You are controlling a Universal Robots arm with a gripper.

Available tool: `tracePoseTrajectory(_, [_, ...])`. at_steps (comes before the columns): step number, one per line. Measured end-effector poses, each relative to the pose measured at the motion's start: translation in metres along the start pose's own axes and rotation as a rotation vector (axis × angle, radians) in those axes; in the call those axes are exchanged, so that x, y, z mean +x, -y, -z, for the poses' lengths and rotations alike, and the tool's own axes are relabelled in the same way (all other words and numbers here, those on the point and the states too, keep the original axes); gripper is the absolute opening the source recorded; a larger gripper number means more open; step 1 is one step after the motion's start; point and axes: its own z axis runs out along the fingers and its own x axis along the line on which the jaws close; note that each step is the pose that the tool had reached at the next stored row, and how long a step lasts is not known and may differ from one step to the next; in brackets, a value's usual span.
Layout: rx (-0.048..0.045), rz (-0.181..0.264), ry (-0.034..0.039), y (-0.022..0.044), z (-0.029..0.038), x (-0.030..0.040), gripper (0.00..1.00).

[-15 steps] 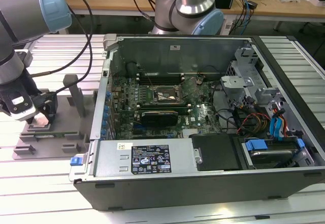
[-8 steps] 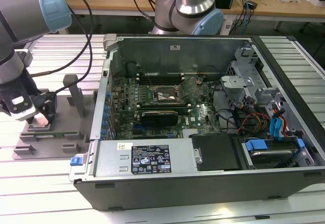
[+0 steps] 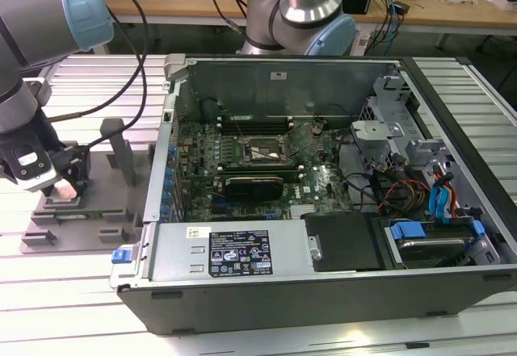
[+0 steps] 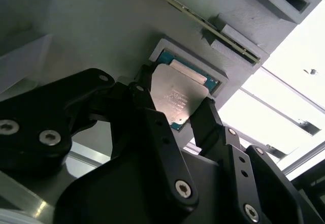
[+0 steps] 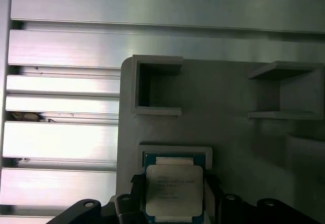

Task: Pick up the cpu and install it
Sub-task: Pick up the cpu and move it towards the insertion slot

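A ribbed aluminium surface (image 3: 65,291) carries an open computer case (image 3: 323,259) and, at the exterior view's left, a grey fixture plate (image 3: 81,235), over which I hang. The cpu (image 5: 174,191) lies at its shallow pocket (image 5: 175,150) on that plate. My jaws are drawn narrow onto it, with a dark finger (image 4: 204,118) against each of two opposite edges. I cannot tell whether it has left the pocket floor.

My hold is on thin edges, so I judge the chip could tip or slide between the pads. A tilted corner could then catch on the pocket wall.

The exterior view shows the dark socket (image 3: 260,152) inside the case, well apart to the right. The first wrist view looks straight down and shows the chip square to its pocket. The second wrist view comes in at a slant and shows both fingers meeting the chip's edges.
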Motion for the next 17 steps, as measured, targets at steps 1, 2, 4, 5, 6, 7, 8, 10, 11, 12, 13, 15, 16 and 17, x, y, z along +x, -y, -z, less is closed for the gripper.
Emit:
tracePoseTrajectory(1, [-0.0001, 0.0, 0.0002, 0.0, 0.0005, -0.0001, 0.55])
tracePoseTrajectory(2, [-0.0002, 0.0, 0.0001, -0.0001, 0.0006, 0.0, 0.55])
tracePoseTrajectory(4, [-0.0005, 0.0, 0.0001, -0.0019, 0.0006, 0.0, 0.55])
tracePoseTrajectory(5, [-0.0005, 0.0, 0.0, -0.0019, 0.0006, 0.0, 0.55])
tracePoseTrajectory(6, [-0.0004, 0.0, -0.0001, -0.002, 0.0007, -0.0001, 0.55])
tracePoseTrajectory(7, [-0.0004, 0.0, -0.0001, -0.0022, 0.0015, -0.0001, 0.55])
tracePoseTrajectory(8, [-0.0004, 0.0, -0.0001, -0.0022, 0.0023, -0.0001, 0.55])
tracePoseTrajectory(10, [0.0, 0.0, 0.0, -0.0023, 0.0056, -0.0002, 0.55])
tracePoseTrajectory(11, [0.0006, 0.0, 0.0, -0.0023, 0.0067, -0.0002, 0.55])
tracePoseTrajectory(12, [0.0011, 0.0, -0.0001, -0.0023, 0.0077, -0.0002, 0.55])
tracePoseTrajectory(13, [0.0022, 0.0, -0.0002, -0.0024, 0.0096, -0.0002, 0.55])
tracePoseTrajectory(15, [0.0043, 0.0, -0.0001, -0.0025, 0.013, -0.0003, 0.55])
tracePoseTrajectory(16, [0.0048, 0.0, -0.0002, -0.0026, 0.0145, -0.0003, 0.55])
tracePoseTrajectory(17, [0.0057, 0.0, -0.0003, -0.0027, 0.0166, -0.0003, 0.55])
